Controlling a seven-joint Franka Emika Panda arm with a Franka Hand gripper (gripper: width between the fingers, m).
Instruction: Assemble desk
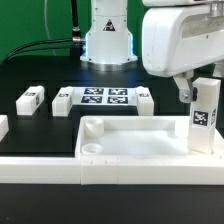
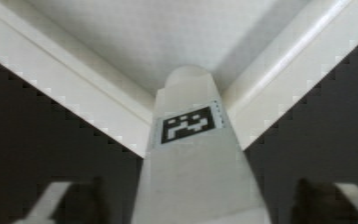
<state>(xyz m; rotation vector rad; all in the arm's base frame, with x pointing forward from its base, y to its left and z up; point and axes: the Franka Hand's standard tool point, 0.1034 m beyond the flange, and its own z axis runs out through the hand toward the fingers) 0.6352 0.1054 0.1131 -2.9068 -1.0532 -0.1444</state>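
The white tabletop slab [image 1: 130,140] lies flat at the front of the table, rim up. One white square leg [image 1: 205,115] with a tag stands upright at the slab's corner on the exterior view's right. My gripper [image 1: 197,90] is over the top of this leg. In the wrist view the leg [image 2: 194,150] runs between my fingers down to the slab's corner [image 2: 87,70]. The gripper [image 2: 197,205] is open, with a dark gap between the leg and each finger [image 2: 51,205]. Three more legs lie behind the slab [image 1: 30,100], [image 1: 62,101], [image 1: 145,100].
The marker board [image 1: 105,97] lies behind the slab, in front of the robot base [image 1: 107,45]. Another white part [image 1: 3,126] shows at the exterior view's left edge. A long white border bar [image 1: 100,176] runs along the front.
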